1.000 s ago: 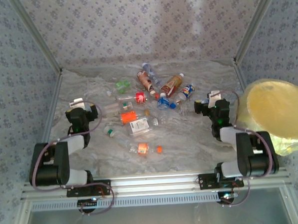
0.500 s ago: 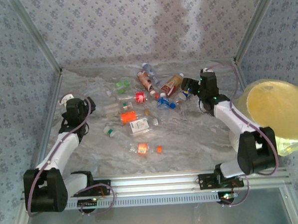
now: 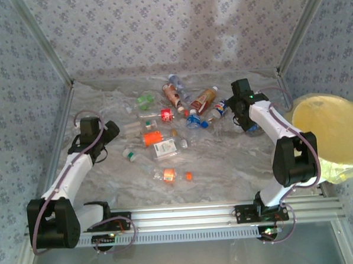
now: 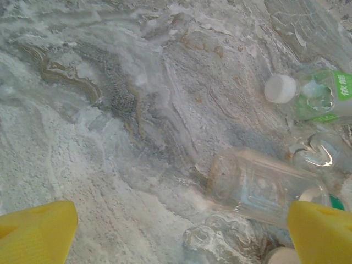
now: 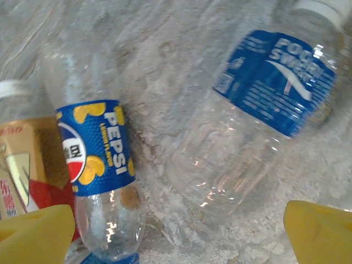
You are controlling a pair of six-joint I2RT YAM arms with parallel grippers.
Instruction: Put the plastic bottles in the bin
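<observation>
Table (image 3: pixel 243 158): marbled grey-white, veined and rough-looking up close. Walls (image 3: pixel 159 26) on three sides carry blue-grey patterned wallpaper; aluminium rail (image 3: pixel 181 213) runs along the near edge. Scattered plastic bottles (image 3: pixel 176 123) lie over the table's middle and far part. Yellowish bin (image 3: pixel 333 129) stands off the right edge, apart from them. Left gripper (image 4: pixel 179 234) spread wide, holding nothing, near a clear bottle (image 4: pixel 258 187). Right gripper (image 5: pixel 179 231) spread wide, holding nothing, above Pepsi bottle (image 5: pixel 102 165) and Pocari Sweat bottle (image 5: pixel 247 126).
</observation>
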